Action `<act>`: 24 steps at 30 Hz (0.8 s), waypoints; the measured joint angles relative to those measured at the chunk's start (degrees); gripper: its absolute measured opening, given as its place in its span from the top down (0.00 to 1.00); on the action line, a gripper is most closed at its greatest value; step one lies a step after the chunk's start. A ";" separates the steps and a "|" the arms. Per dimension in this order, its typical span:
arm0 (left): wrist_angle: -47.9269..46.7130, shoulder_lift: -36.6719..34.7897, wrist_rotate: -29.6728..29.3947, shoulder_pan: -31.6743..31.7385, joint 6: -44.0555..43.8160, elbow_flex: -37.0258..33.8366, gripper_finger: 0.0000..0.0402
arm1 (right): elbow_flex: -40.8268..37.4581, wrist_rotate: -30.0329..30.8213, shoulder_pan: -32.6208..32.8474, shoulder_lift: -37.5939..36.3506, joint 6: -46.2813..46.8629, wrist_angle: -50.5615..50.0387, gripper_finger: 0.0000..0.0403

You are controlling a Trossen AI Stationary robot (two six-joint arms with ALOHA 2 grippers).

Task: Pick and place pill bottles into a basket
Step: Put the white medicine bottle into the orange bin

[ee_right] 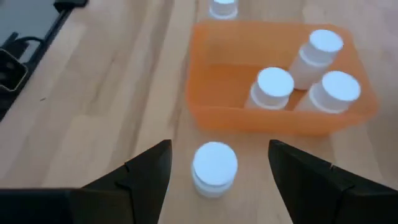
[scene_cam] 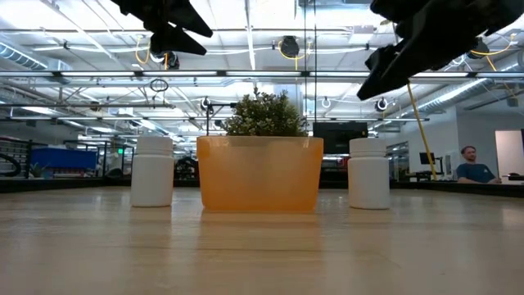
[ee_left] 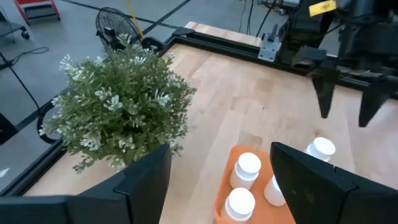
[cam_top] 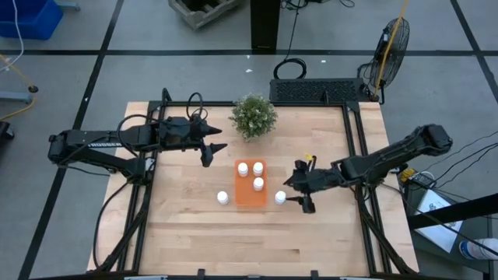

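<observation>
- Spread right gripper fingers are being held above one loose pill bottle, just beside the orange basket.
- Three bottles are being held in the basket; two others are standing outside.
- Left gripper is being held spread near the plant.

Three bottles in the tray, two outside

The orange tray holds three white bottles. One bottle stands left, another right, beside the open right gripper.

Three pill bottles hidden behind the basket wall, low view.
</observation>
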 joint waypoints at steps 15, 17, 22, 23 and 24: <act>-0.85 -0.02 -0.12 0.11 -0.45 0.00 0.32 | 7.67 -4.92 -2.55 9.59 -7.88 -10.39 0.36; -0.94 -0.02 -0.05 0.11 -0.43 0.00 0.31 | 7.65 -6.12 -3.15 10.47 -8.19 -9.95 0.36; -1.82 -0.02 0.08 0.08 -0.45 0.00 0.30 | 7.65 -7.27 -4.02 11.82 -8.26 -8.57 0.36; -1.82 -0.02 0.11 0.06 -0.45 0.00 0.30 | 7.65 -7.38 -4.20 12.11 -8.36 -7.91 0.36; -1.81 -0.02 0.11 0.05 -0.45 0.00 0.30 | 7.65 -7.53 -4.40 12.42 -8.38 -6.98 0.36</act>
